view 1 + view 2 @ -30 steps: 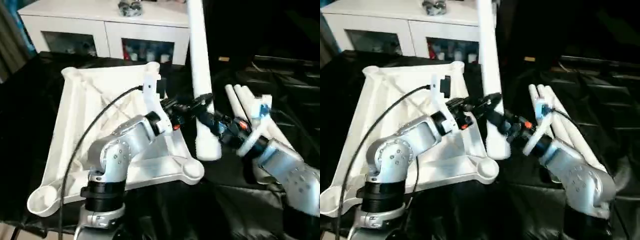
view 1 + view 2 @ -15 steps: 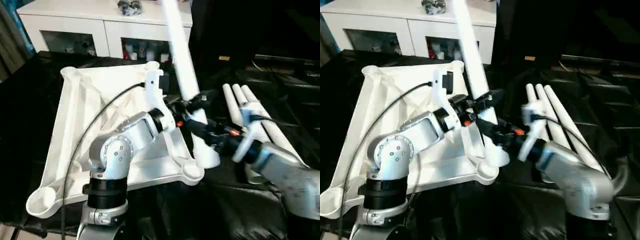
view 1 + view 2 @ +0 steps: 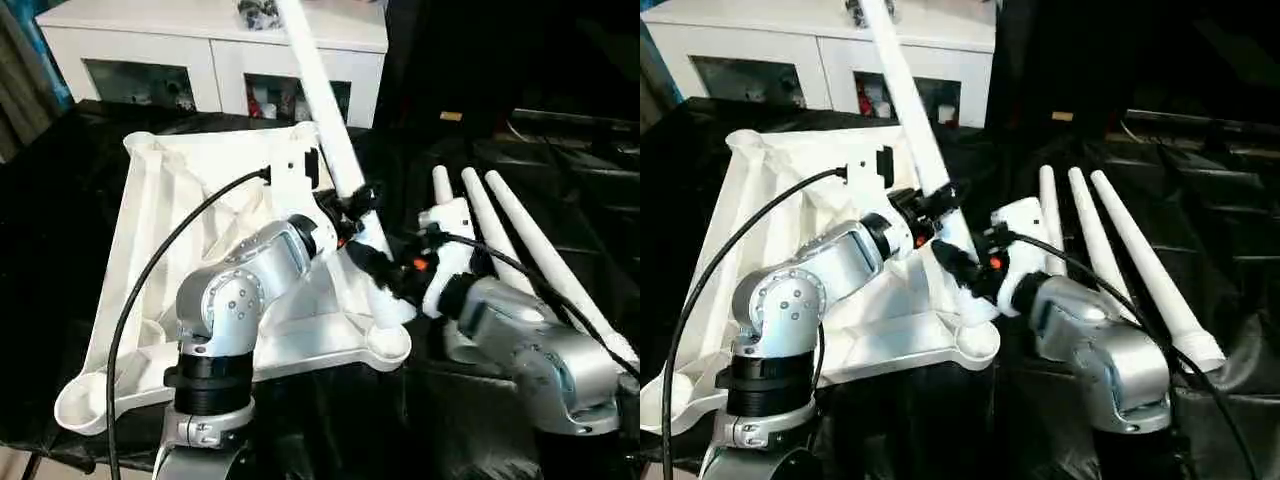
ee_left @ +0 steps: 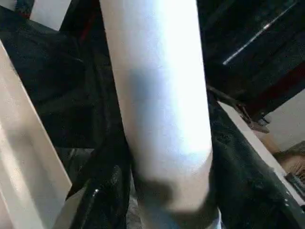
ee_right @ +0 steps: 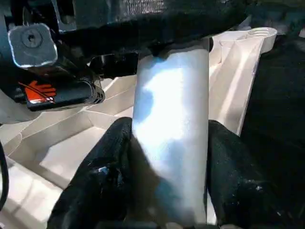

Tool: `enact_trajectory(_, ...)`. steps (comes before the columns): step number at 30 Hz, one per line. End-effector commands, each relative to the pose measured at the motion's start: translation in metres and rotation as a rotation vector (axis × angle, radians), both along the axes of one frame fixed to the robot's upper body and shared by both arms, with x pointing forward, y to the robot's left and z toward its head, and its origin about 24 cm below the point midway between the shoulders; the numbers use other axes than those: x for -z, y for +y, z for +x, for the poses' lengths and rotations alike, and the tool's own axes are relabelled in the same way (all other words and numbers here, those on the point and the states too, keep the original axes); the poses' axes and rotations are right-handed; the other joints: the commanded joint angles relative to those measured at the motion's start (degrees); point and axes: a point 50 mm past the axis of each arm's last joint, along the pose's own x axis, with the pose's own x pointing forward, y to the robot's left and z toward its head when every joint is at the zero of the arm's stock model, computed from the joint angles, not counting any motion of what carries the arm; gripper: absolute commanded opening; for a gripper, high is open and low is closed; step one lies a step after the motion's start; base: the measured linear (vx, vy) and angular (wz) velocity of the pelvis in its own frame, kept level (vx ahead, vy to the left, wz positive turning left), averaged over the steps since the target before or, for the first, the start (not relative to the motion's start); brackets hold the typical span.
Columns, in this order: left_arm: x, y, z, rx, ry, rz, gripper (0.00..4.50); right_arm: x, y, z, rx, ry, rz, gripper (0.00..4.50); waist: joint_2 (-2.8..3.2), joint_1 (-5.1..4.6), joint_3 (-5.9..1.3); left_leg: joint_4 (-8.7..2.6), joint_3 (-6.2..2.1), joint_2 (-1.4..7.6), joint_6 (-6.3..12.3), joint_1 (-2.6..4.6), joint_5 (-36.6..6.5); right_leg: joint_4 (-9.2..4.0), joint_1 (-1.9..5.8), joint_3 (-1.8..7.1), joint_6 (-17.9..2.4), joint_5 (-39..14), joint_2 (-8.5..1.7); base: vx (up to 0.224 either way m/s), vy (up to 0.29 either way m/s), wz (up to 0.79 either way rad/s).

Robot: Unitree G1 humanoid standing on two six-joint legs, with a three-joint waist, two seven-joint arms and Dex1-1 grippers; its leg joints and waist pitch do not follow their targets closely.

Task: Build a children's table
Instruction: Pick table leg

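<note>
Gripping the tilted leg (image 3: 330, 120) low down, right gripper (image 5: 167, 157) has both pads on it; left gripper (image 3: 355, 200) clasps it just above. Wrist cams show that contact, head cams do too. Table top (image 3: 180, 200) lies ribs-up w/ corner socket (image 3: 385, 345) beneath. Three spare legs (image 3: 520, 240) beside; cabinet (image 3: 215, 50) behind.

We see an all-white tabletop (image 3: 170, 220) with a ribbed underside, and white tube legs: one leg (image 3: 325, 120) held, three spare legs (image 3: 520, 240) beside the right end effector (image 3: 385, 275). Both end effectors have black fingers (image 5: 100, 191) on silver arms; the left end effector (image 3: 355, 205) shows an orange mark. The surface (image 3: 60, 170) is black, the cabinet (image 3: 215, 45) white.
</note>
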Motion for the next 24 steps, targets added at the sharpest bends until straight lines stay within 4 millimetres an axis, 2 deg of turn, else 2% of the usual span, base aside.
enact_trajectory(1, -0.014, -0.021, 0.002, -0.010, 0.005, -0.071, 2.10, -0.017, 0.004, 0.000, -0.024, -0.093, 0.009, 1.85, -0.02, -0.12, -3.48, -4.02, -2.44, 4.83, -0.85, 1.77, -6.0, -4.10, 1.61, 2.84, -10.7, 6.7, -5.47, 0.000, 0.000, 0.00)
enact_trajectory(5, -0.018, -0.020, 0.003, -0.021, -0.002, -0.099, 2.06, -0.019, 0.005, 0.002, -0.021, -0.110, -0.005, 1.85, -0.14, -0.15, -3.46, -3.94, -2.34, 4.75, -0.56, 1.75, -6.0, -4.11, 1.63, 2.87, -10.9, 6.8, -5.55, 0.000, 0.000, 0.00)
enact_trajectory(6, -0.020, -0.020, 0.004, -0.022, -0.009, -0.110, 2.06, -0.021, 0.005, 0.004, -0.018, -0.137, -0.021, 1.85, -0.79, -0.15, -3.47, -3.90, -2.23, 4.79, -0.39, 1.76, -5.8, -4.14, 1.72, 2.90, -10.8, 6.5, -5.62, 0.000, 0.000, 0.00)
enact_trajectory(7, -0.020, -0.020, 0.004, -0.021, -0.010, -0.110, 2.04, -0.021, 0.005, 0.004, -0.018, -0.138, -0.022, 1.85, -0.61, -0.04, -3.47, -3.86, -2.24, 4.78, -0.37, 1.75, -5.6, -4.09, 1.70, 2.90, -10.8, 6.3, -5.68, 0.000, 0.000, 0.00)
enact_trajectory(8, -0.022, -0.020, 0.004, -0.007, -0.033, -0.114, 2.04, -0.022, 0.005, 0.007, -0.012, -0.148, -0.024, 2.20, -0.77, -0.15, -3.41, -3.88, -2.16, 4.80, -0.21, 1.77, -5.5, -4.15, 1.58, 2.93, -10.7, 5.8, -5.58, 0.000, 0.000, 0.00)
enact_trajectory(9, -0.025, -0.019, 0.005, 0.011, -0.060, -0.118, 2.02, -0.023, 0.005, 0.007, -0.020, -0.142, -0.007, 2.55, -0.63, -0.20, -3.39, -3.88, -2.20, 4.75, -0.06, 1.72, -5.5, -4.19, 1.59, 2.88, -10.6, 5.1, -5.56, 0.000, 0.000, 0.00)
enact_trajectory(12, -0.028, -0.019, 0.005, 0.047, -0.109, -0.125, 2.00, -0.024, 0.004, 0.008, -0.027, -0.139, 0.014, 2.57, -0.61, -0.18, -3.40, -3.81, -2.10, 4.73, 0.34, 1.74, -5.3, -4.23, 1.51, 2.96, -10.2, 4.8, -5.55, 0.000, 0.000, 0.00)
enact_trajectory(15, -0.036, -0.013, 0.002, 0.199, -0.224, -0.092, 1.90, -0.023, -0.017, 0.010, -0.125, -0.086, 0.046, 2.93, -0.69, 0.28, -3.70, -3.60, -2.10, 4.88, 0.77, 2.01, -4.2, -3.91, 1.56, 2.90, -9.9, 6.5, -5.49, 0.000, 0.000, 0.00)
enact_trajectory(16, -0.037, -0.012, 0.001, 0.225, -0.237, -0.092, 1.88, -0.023, -0.020, 0.009, -0.146, -0.078, 0.047, 2.98, -0.63, 0.31, -3.63, -3.64, -2.14, 4.86, 0.89, 1.77, -3.6, -3.68, 1.60, 2.77, -10.2, 7.7, -5.45, 0.000, 0.000, 0.00)
enact_trajectory(17, -0.038, -0.011, 0.000, 0.268, -0.256, -0.088, 1.87, -0.023, -0.024, 0.008, -0.185, -0.057, 0.050, 3.02, -0.87, 0.24, -3.58, -3.55, -2.08, 4.73, 1.26, 1.71, -3.6, -3.64, 1.74, 2.72, -10.7, 8.1, -5.51, 0.000, 0.000, 0.00)
enact_trajectory(21, -0.040, -0.010, -0.002, 0.342, -0.278, -0.082, 1.87, -0.023, -0.031, 0.004, -0.267, -0.023, 0.064, 3.34, -0.89, 0.14, -3.69, -3.22, -1.90, 4.62, 2.70, 1.58, -2.4, -3.47, 1.83, 2.69, -12.7, 9.3, -5.71, 0.000, 0.000, 0.00)
enact_trajectory(24, -0.047, -0.010, -0.009, 0.487, -0.325, -0.124, 1.87, -0.027, -0.040, -0.001, -0.380, 0.016, 0.098, 3.34, -0.94, 0.27, -3.76, -3.07, -1.84, 4.68, 3.56, 1.65, -2.2, -3.48, 1.89, 2.64, -13.7, 8.4, -5.75, 0.000, 0.000, 0.00)
